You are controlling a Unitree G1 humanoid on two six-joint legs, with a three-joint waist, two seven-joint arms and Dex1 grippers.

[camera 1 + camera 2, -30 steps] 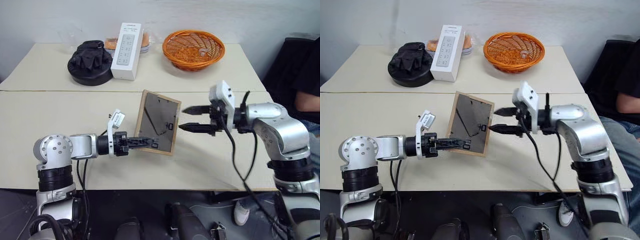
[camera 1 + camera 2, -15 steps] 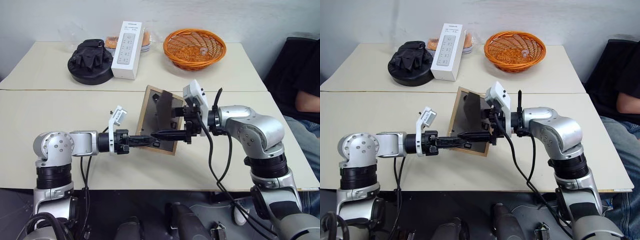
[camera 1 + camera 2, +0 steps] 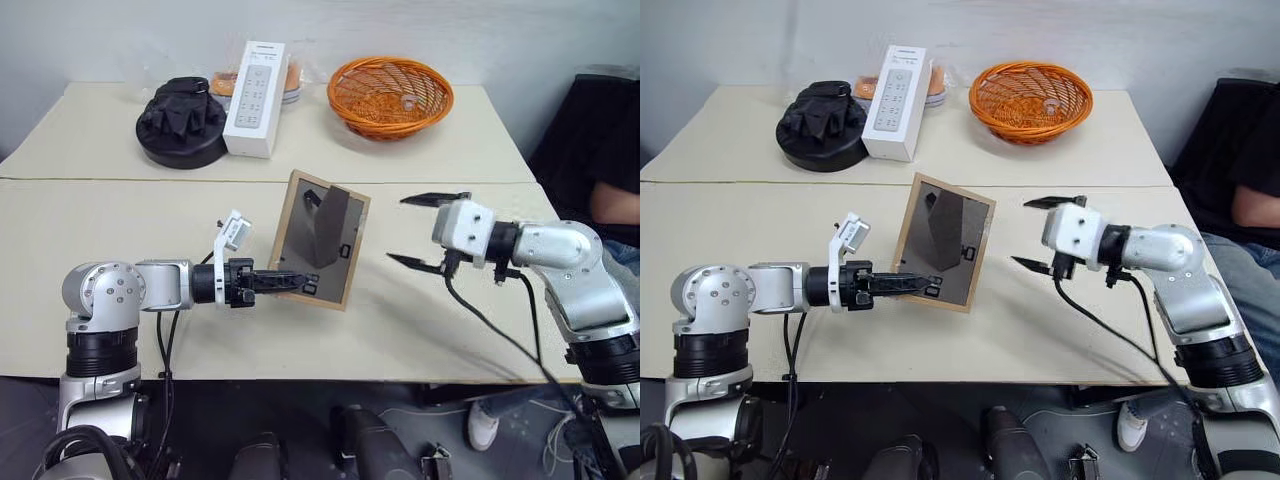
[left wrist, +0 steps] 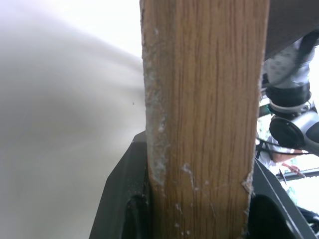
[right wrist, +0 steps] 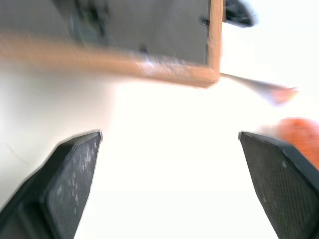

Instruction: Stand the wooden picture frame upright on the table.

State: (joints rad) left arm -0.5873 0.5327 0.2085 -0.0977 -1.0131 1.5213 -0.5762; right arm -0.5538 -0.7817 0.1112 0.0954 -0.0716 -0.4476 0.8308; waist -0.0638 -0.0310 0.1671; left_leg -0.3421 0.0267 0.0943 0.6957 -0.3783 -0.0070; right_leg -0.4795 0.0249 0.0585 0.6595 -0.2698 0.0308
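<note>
The wooden picture frame (image 3: 297,222) is held up above the middle of the table (image 3: 120,220), its dark grey back facing me. Its fold-out stand (image 3: 333,226) juts out from that back. My left gripper (image 3: 299,285) reaches in from the left and is shut on the frame's left edge; in the left wrist view the light-wood edge (image 4: 204,114) sits clamped between the fingers. My right gripper (image 3: 421,231) hovers to the right of the frame, apart from it, its fingers (image 5: 70,174) spread wide with nothing between them. The frame's front is hidden.
At the back of the table stand a tall white box (image 3: 253,99) printed with a power strip, a black lumpy object (image 3: 180,124) on a round base, and an orange wicker basket (image 3: 390,95). A seated person (image 3: 612,170) is at the right edge.
My right gripper reached in to the frame's back, then drew away to the right, open. The stand, flat before, now sticks out. The left gripper kept its hold.
</note>
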